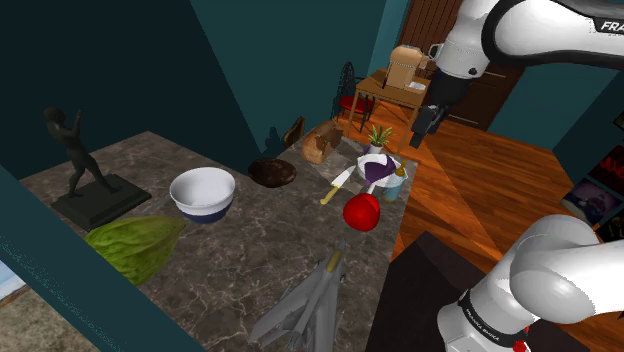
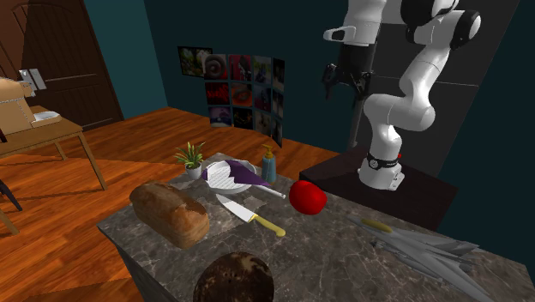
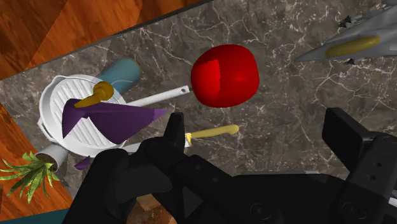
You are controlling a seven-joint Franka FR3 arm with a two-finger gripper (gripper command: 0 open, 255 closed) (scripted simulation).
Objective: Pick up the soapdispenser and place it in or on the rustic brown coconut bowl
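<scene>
The soap dispenser [image 1: 397,184] [image 2: 269,163] [image 3: 122,74] is a small blue bottle with a yellow pump. It stands upright at the marble table's edge, beside a white grill pan that carries a purple cloth. The dark brown coconut bowl [image 1: 271,172] [image 2: 232,278] sits farther in on the table, apart from the bottle. My gripper [image 1: 424,126] [image 2: 338,80] [image 3: 257,132] hangs high above the table edge, well above the bottle. Its fingers stand apart with nothing between them.
A red round object [image 1: 361,212] [image 3: 225,75] and a yellow-handled knife [image 1: 338,186] [image 2: 249,214] lie near the pan. A bread loaf [image 2: 169,213], potted plant [image 2: 190,158], white bowl [image 1: 203,192], lettuce [image 1: 135,246], dark statue [image 1: 80,160] and grey toy jet [image 2: 424,246] share the table.
</scene>
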